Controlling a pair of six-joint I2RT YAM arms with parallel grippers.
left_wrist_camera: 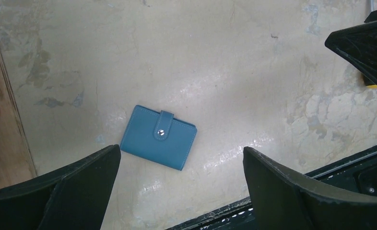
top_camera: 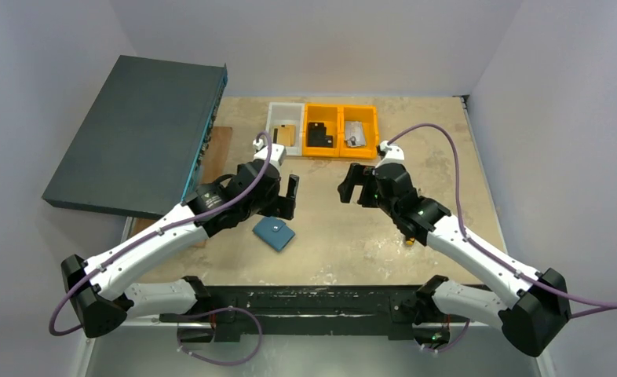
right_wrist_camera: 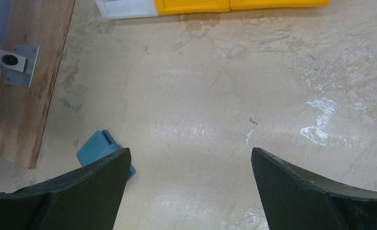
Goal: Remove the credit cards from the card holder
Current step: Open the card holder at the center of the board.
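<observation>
Left claw [top_camera: 288, 196] is spread wide with nothing in it, hanging over the table [left_wrist_camera: 234, 67]. The card holder [left_wrist_camera: 158, 137] lies flat and snapped shut just below it, not touching either finger. Right claw [right_wrist_camera: 190, 151] is wide open too and empty, with the holder off to one side, peeking past a finger.

Teal-blue card holder [left_wrist_camera: 148, 139], seemingly silvery stud [left_wrist_camera: 160, 132], on mottled beige table [left_wrist_camera: 225, 57]

Text/labels/brands/nos.: none legible, any view. Card holder [left_wrist_camera: 146, 136] ext.: no readable mark. Bins [top_camera: 341, 126]: contents too small to read.
</observation>
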